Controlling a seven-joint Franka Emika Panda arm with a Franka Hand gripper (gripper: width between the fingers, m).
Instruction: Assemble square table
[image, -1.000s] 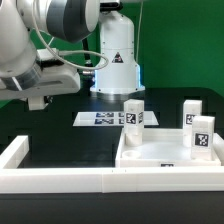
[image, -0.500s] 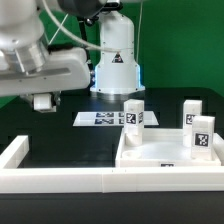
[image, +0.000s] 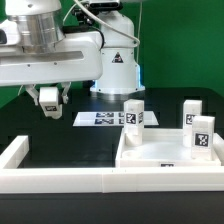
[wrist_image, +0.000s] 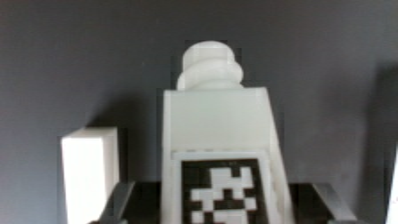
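Carrying a leg (wrist_image: 217, 130) clamped in the gripper (image: 48, 99), held above the table at the exterior view's left.
Compared with a second ago, the arm is swung rightward; the tabletop slab (image: 165, 155), near right, is seen with three legs fitted, one socket judged outstanding.

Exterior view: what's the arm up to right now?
The arm's claw hangs above the dark table at the exterior view's left. The wrist view shows a tagged white leg clamped between its fingers. The square tabletop lies at the right with three legs upright on it, e.g. one. The marker board lies behind.
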